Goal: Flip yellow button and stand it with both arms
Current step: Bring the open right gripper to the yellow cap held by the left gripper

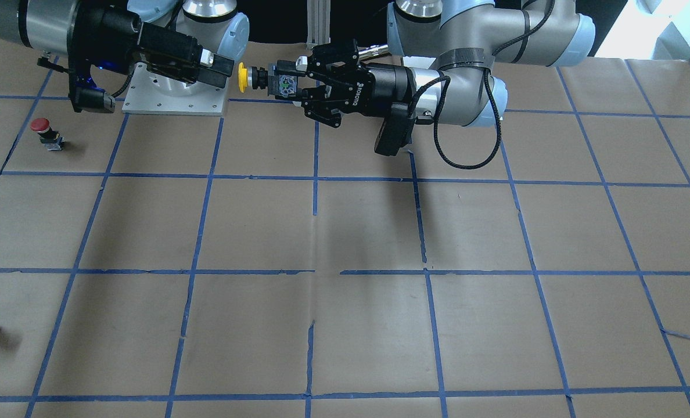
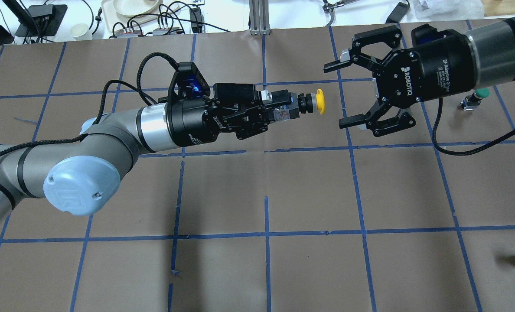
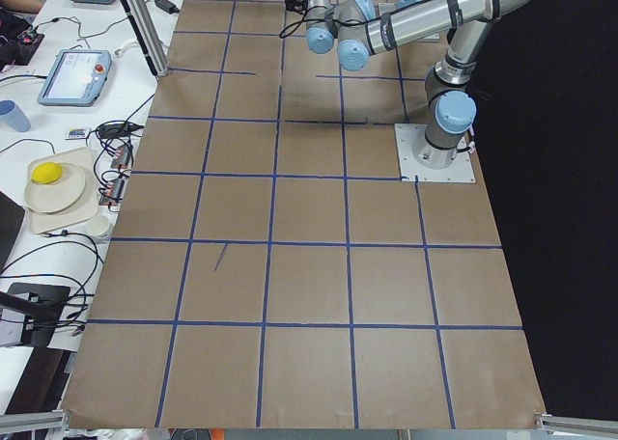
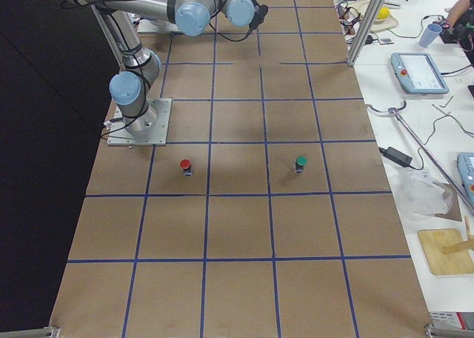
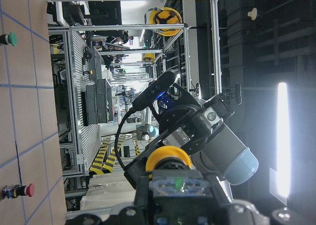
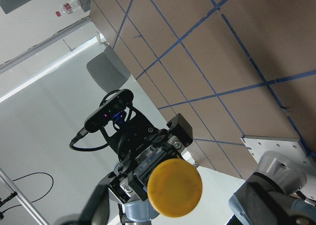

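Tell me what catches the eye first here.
The left hand holds the yellow button sideways in mid-air by its grey base, cap toward the right hand, which hangs open just short of it. A red button stands off to the robot's right.

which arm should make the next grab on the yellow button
Right. The right gripper is open, and the yellow button points its cap straight at it. The left gripper is shut on the button's grey base.

Silver-grey arms [image 2: 110, 130] carry pale blue joint caps [image 2: 82, 186], black cables [image 1: 467, 166], black left hand [image 2: 283, 110] and right hand [image 2: 336, 96].
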`<action>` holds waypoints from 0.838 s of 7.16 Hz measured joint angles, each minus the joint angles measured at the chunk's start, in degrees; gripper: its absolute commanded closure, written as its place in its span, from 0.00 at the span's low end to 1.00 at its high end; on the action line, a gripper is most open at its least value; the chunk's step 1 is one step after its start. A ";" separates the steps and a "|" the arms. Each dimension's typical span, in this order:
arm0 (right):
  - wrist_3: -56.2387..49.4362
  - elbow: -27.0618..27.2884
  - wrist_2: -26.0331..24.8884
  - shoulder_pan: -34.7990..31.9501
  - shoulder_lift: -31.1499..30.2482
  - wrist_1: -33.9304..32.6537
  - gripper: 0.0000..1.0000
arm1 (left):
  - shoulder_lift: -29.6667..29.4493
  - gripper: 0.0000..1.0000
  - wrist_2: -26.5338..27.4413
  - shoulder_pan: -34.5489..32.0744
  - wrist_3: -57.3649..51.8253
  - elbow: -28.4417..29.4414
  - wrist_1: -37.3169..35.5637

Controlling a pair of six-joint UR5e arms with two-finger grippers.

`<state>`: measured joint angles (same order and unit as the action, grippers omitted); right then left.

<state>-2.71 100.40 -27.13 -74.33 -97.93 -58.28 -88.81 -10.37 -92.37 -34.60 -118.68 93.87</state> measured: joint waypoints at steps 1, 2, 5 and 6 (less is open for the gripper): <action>-0.04 -0.01 -0.01 -0.14 -0.07 -0.04 0.19 | 0.06 0.91 0.00 -0.03 -0.02 0.01 0.00; -0.10 -0.02 0.00 -0.21 -0.09 -0.11 0.19 | 0.09 0.91 -0.03 -0.06 -0.03 0.02 -0.02; -0.08 0.05 0.48 -1.78 0.02 -0.28 0.18 | 0.18 0.91 -0.05 -0.09 -0.03 0.15 -0.16; -0.09 0.06 0.58 -2.48 0.05 -0.47 0.36 | 0.17 0.91 -0.02 -0.09 -0.06 0.13 -0.30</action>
<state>-2.80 100.45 -26.55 -76.81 -97.88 -58.75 -88.63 -10.39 -92.46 -34.65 -118.55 93.57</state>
